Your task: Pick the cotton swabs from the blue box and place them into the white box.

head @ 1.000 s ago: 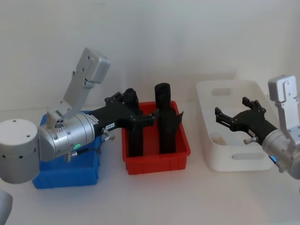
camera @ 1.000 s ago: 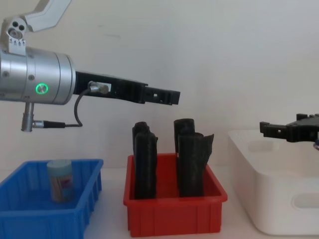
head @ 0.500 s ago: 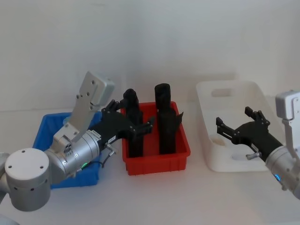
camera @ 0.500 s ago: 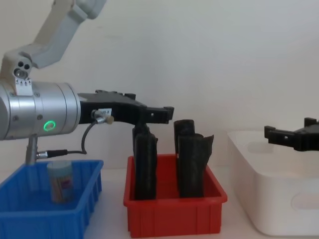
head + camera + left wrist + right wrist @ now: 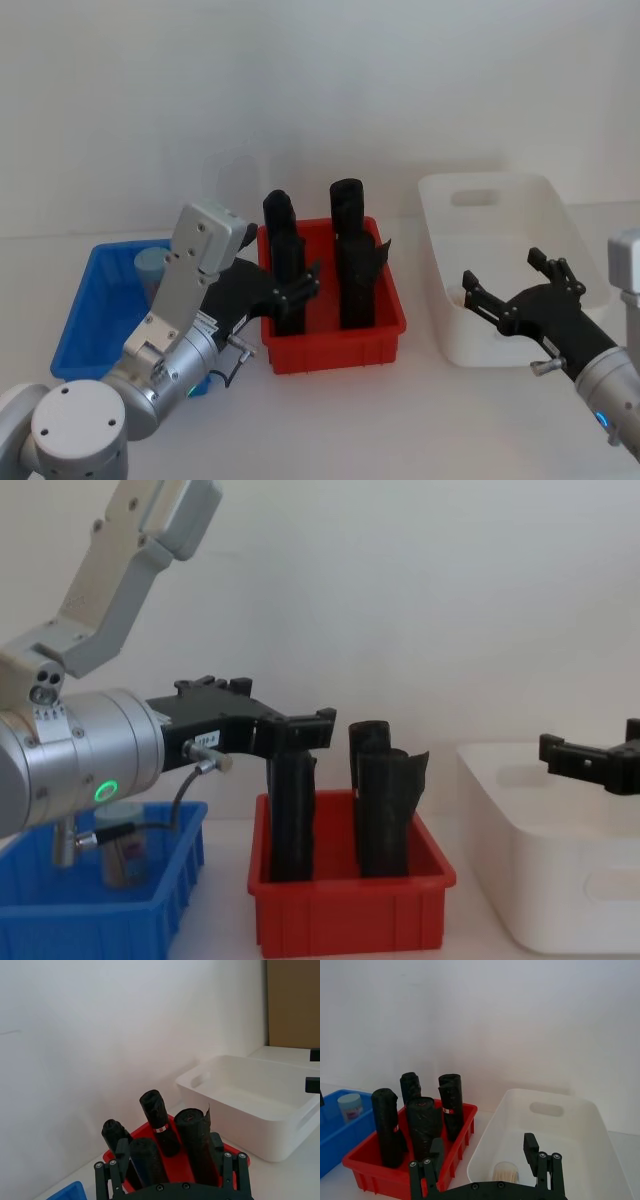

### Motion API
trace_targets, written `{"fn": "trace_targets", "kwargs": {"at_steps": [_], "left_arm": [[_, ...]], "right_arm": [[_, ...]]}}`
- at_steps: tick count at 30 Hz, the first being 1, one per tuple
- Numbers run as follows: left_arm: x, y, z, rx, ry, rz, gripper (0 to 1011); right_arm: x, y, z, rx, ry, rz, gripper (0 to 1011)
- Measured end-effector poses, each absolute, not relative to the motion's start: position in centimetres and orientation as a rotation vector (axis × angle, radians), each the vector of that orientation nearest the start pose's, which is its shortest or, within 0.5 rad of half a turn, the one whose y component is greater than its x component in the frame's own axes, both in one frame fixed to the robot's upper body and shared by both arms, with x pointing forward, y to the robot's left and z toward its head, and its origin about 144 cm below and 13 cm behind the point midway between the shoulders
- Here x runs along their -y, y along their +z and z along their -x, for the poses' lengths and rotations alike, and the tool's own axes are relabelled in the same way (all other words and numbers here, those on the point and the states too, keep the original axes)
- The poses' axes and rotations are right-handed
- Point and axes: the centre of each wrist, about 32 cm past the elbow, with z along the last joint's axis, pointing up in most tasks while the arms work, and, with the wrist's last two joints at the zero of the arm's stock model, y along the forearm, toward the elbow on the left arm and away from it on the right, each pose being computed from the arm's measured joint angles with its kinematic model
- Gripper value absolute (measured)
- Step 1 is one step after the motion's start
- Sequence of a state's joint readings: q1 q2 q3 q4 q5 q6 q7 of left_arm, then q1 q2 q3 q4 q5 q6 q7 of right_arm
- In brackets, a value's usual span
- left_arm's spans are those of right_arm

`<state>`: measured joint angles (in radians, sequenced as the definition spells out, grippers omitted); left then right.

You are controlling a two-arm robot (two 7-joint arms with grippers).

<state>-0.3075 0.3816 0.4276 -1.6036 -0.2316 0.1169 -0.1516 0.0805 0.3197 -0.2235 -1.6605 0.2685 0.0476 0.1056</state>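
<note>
One cotton swab jar [image 5: 151,268] stands in the blue box [image 5: 84,330] at the left, also seen as jar [image 5: 350,1106] and, half hidden by my arm, jar [image 5: 126,852]. Another jar [image 5: 506,1172] sits inside the white box [image 5: 548,205] on the right. My left gripper [image 5: 303,284] is open and empty, hovering at the red tray's front left, right of the blue box [image 5: 105,920]. My right gripper [image 5: 500,270] is open and empty above the front part of the white box [image 5: 560,880].
A red tray [image 5: 335,345] with several tall black rolls [image 5: 350,250] stands between the two boxes. A plain white wall runs behind everything. Bare white table lies in front of the tray and the boxes.
My left arm has pulled back and dropped lower, uncovering the blue box and its jar. My right gripper has drawn back toward the white box's front edge, still open.
</note>
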Motion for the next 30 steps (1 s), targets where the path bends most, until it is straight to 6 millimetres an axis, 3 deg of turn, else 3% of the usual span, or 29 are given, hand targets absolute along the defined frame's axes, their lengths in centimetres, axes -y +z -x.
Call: {"fn": "trace_targets", "kwargs": {"at_steps": [13, 30], "left_arm": [[-19.9, 120.6, -49.3, 0.266, 1.117, -0.066, 1004], [-19.8, 120.5, -49.2, 0.269, 1.123, -0.060, 1004]], "right_arm": [[23.8, 118.9, -44.5, 0.075, -1.229, -0.025, 1001], [23.7, 118.9, -44.3, 0.074, -1.230, -0.027, 1001]]}}
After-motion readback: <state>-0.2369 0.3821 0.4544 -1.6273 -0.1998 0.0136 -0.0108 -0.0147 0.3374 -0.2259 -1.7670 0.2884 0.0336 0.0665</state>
